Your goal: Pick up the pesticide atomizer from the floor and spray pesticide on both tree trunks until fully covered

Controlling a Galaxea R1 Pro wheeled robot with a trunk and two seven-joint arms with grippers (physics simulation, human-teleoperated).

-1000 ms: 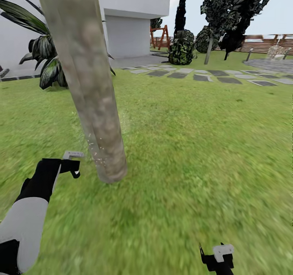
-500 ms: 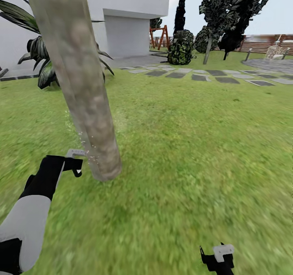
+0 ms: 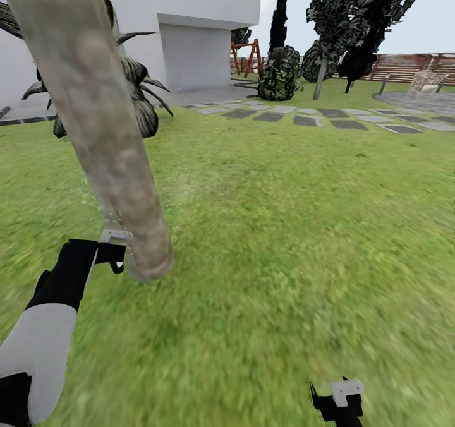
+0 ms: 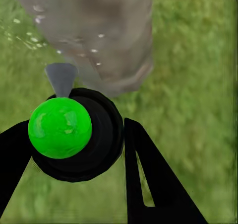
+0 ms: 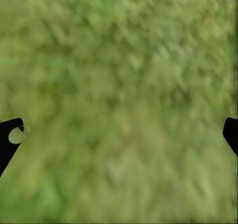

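Near tree trunk (image 3: 107, 149) mid-spray: droplets fleck its base, coverage partial I'd say. Far tree (image 3: 354, 16) w/ second trunk looks untouched. Left gripper (image 4: 79, 149) clamps atomizer (image 4: 74, 134), nozzle close to bark. Right gripper (image 5: 119, 134) spread wide, nothing in it.

The tree trunk (image 3: 104, 130) runs out of the head view at the top, so its crown is unseen, and its base is partly hidden by the tip of the left gripper (image 3: 117, 250). In the left wrist view the trunk (image 4: 99, 30) is blurred, cut at the top edge, and the pesticide atomizer (image 4: 74, 132) covers much of the gap between the black fingers (image 4: 148, 179), whose ends leave the frame. The right gripper (image 3: 338, 402) is cut by the near edge of the head view. The palm (image 3: 136, 95) stands partly behind the trunk. The grass (image 5: 124, 105) beneath the right wrist is a blur, perhaps from motion.
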